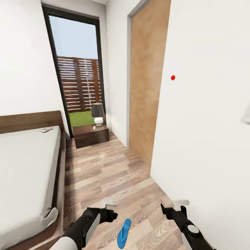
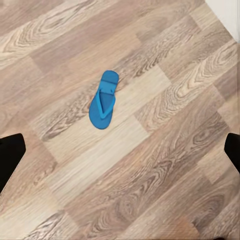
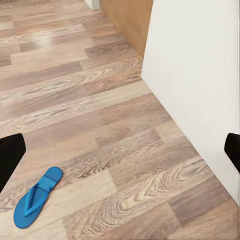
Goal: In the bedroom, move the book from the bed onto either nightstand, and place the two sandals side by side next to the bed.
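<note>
A bright blue sandal [image 1: 124, 233] (flat sole, thin strap) lies on the plank floor [image 1: 114, 173] between the left gripper [image 1: 110, 208] and right gripper [image 1: 175, 206], both spread wide and seemingly empty.

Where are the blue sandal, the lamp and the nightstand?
Blue sandal [image 2: 102, 105]: left wrist view, on its strap.
Lamp [image 1: 98, 110]: head view, on its dark shade.
Nightstand [image 1: 93, 136]: head view, on its front.

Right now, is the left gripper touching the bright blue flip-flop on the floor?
Apart. The left wrist view shows bare wood floor between the left gripper and the blue flip-flop.
</note>
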